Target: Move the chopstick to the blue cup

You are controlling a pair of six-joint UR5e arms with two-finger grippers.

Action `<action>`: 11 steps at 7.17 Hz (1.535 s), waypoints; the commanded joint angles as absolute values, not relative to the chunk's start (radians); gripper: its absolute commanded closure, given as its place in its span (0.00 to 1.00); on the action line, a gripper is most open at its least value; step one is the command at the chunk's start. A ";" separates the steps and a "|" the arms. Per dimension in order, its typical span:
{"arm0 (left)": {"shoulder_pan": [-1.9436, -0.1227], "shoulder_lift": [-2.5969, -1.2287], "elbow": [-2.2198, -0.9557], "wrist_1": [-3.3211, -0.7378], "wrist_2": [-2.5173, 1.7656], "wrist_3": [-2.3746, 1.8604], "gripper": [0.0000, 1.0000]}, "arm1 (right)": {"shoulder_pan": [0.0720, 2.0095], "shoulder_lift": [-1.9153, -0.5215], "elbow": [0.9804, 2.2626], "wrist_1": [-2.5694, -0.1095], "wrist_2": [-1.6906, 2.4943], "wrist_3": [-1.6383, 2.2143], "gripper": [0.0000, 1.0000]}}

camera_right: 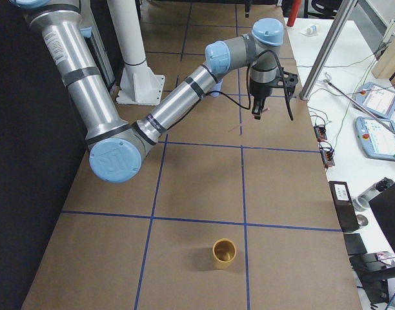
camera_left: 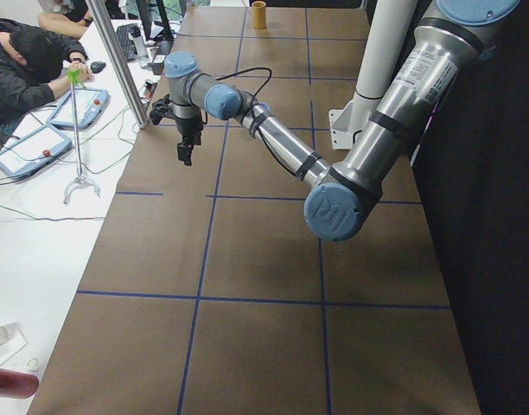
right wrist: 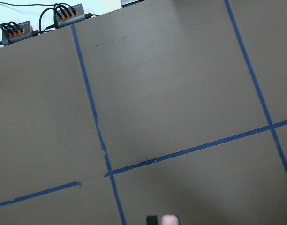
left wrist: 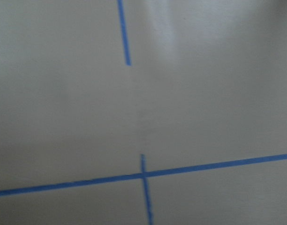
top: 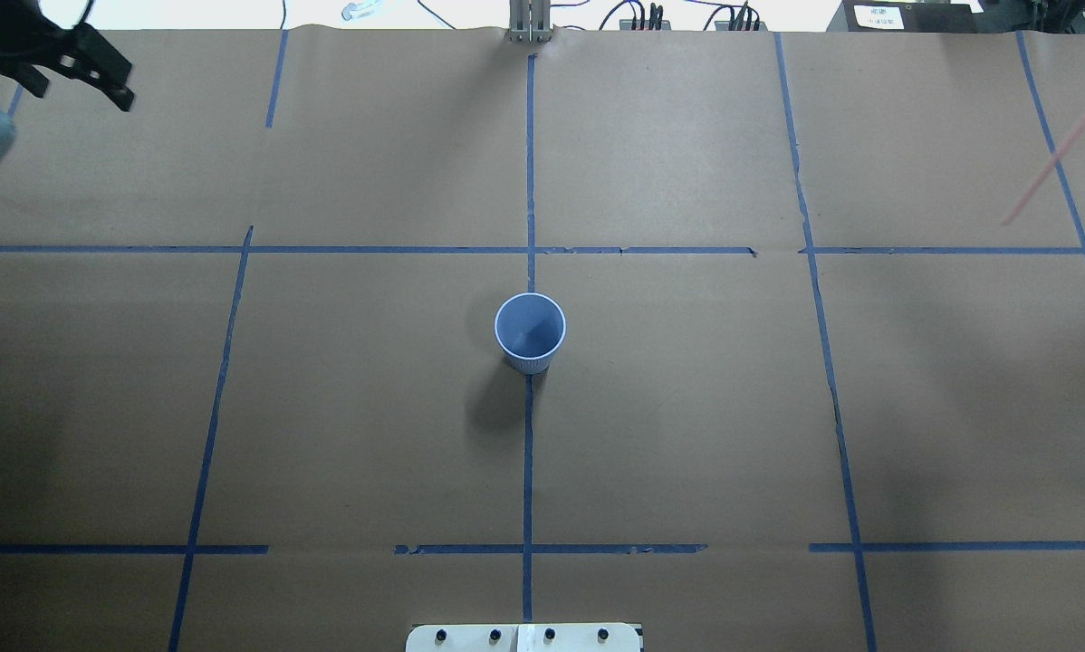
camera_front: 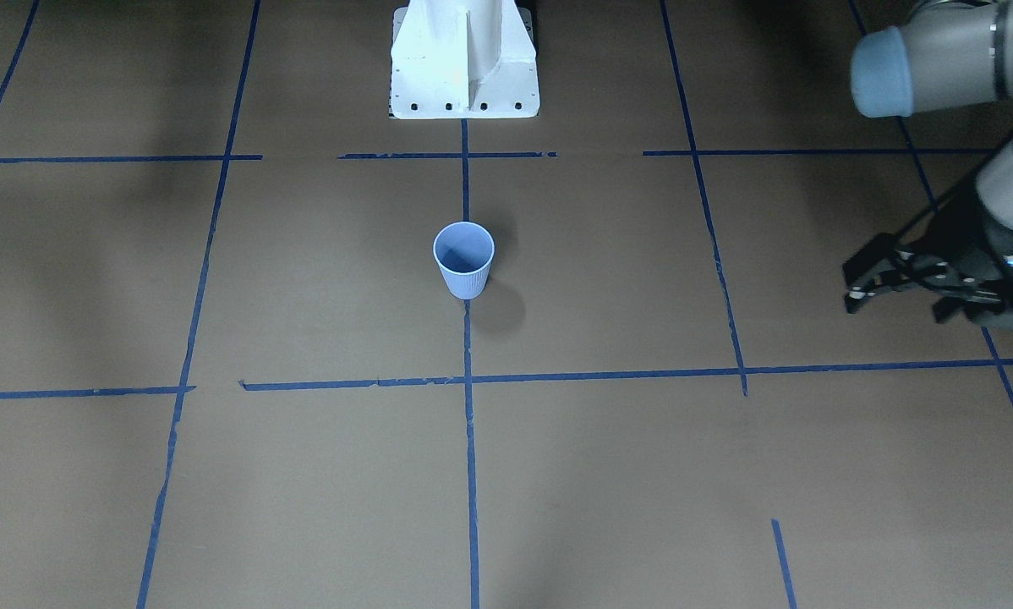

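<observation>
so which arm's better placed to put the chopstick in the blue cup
Right: the right gripper holds the chopstick. The left gripper hangs open and empty, away from the blue cup.

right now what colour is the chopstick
The chopstick is pink; the overhead view shows it best.

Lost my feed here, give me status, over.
Left gripper open, empty. Right gripper shut on chopstick, aloft. Blue cup upright, empty, mid-table. Nothing seen in between.

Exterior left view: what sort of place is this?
Probably a robotics lab: a paper-covered table gridded with blue tape, a seated operator beside teach pendants, and an industrial arm.
</observation>
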State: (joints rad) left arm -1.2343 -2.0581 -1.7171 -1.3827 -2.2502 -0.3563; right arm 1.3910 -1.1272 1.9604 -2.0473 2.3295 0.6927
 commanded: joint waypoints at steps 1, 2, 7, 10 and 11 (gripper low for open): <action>-1.339 -1.996 -1.688 -1.339 -2.288 -0.109 0.00 | 1.237 -1.062 2.025 -2.046 2.313 0.939 1.00; -1.391 -1.952 -1.683 -1.316 -2.287 0.005 0.00 | 1.179 -1.037 2.052 -2.048 2.295 1.044 1.00; -1.456 -1.876 -1.580 -1.327 -2.286 0.239 0.00 | 0.816 -0.847 2.071 -2.045 1.974 1.411 1.00; -1.456 -1.873 -1.575 -1.327 -2.286 0.239 0.00 | 0.662 -0.773 2.054 -2.045 1.750 1.443 1.00; -1.456 -1.870 -1.575 -1.327 -2.286 0.239 0.00 | 0.637 -0.735 2.028 -2.040 1.705 1.443 1.00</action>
